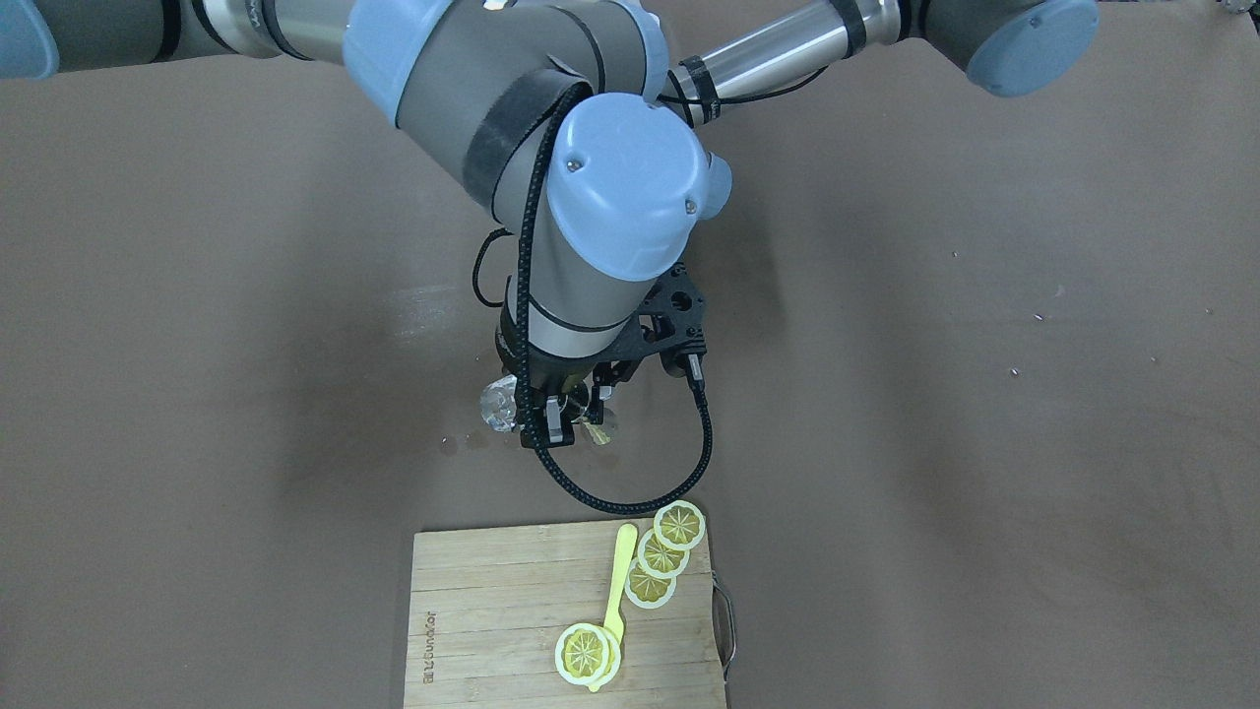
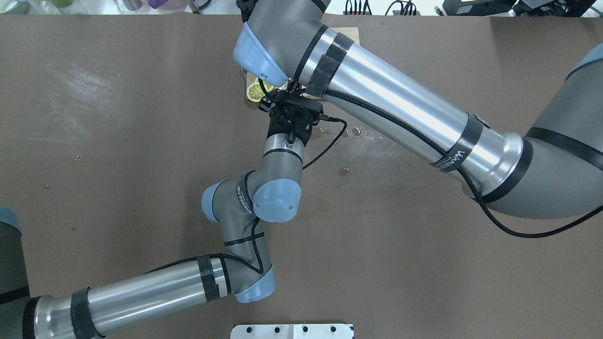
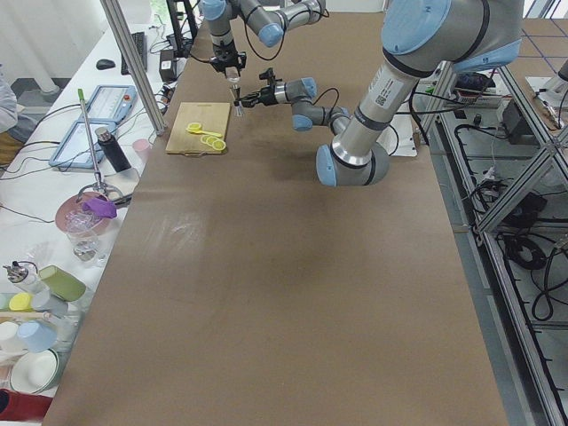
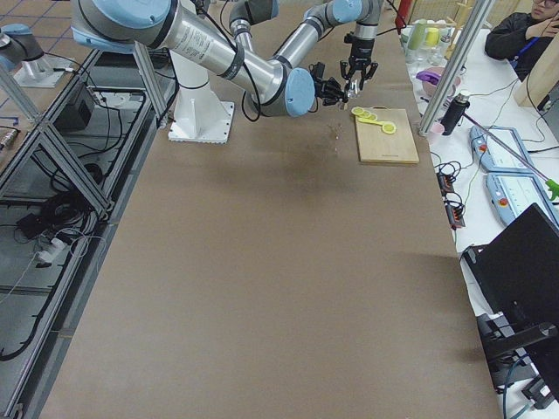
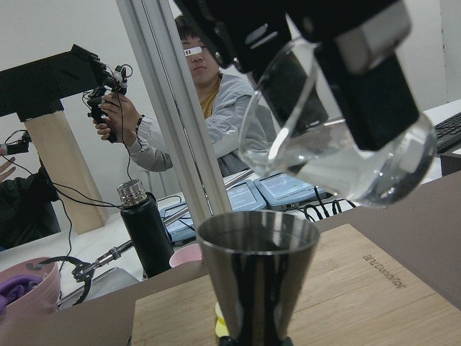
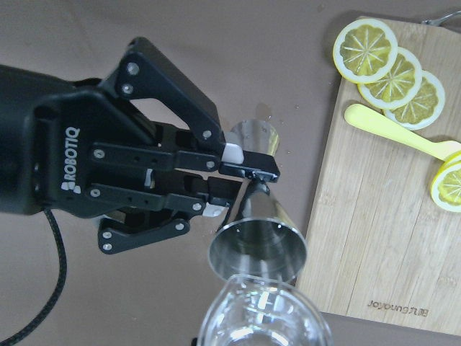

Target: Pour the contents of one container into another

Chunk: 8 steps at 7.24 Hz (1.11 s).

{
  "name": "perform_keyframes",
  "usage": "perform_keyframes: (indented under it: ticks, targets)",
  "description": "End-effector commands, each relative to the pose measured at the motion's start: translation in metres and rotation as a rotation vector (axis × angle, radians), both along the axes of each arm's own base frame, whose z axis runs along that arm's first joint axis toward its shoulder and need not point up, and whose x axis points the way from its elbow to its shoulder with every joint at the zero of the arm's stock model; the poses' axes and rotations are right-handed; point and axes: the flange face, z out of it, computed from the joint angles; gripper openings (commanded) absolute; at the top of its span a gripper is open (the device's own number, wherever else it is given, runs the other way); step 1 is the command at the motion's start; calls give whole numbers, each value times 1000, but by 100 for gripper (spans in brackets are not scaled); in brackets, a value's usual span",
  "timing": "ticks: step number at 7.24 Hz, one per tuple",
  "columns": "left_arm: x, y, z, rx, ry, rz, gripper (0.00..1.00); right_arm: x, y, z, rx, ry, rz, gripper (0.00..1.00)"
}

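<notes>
A steel double-cone jigger stands upright above the table, with my left gripper shut on its narrow waist. In the left wrist view the jigger fills the lower middle, its mouth open upward. Just above it hangs a clear glass pitcher, tilted with its spout toward the jigger and water pooled in its lower part. My right gripper is shut on the pitcher. No stream of water shows. From the front, the right gripper points down with the pitcher beside it.
A wooden cutting board lies close by, carrying several lemon slices and a yellow spoon. Small wet spots mark the brown table near the arms. The two arms cross closely over the jigger.
</notes>
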Motion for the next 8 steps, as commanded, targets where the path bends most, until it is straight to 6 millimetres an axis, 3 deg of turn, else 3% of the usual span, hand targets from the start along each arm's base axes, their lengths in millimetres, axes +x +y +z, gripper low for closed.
perform_keyframes:
  ticks: [1,8]
  targets:
    - [0,0,1,0,0,0,0,-5,-2,-6,-13,47,-1,0]
    - [0,0,1,0,0,-2,0,-25,2,-14,15,173,-50,0]
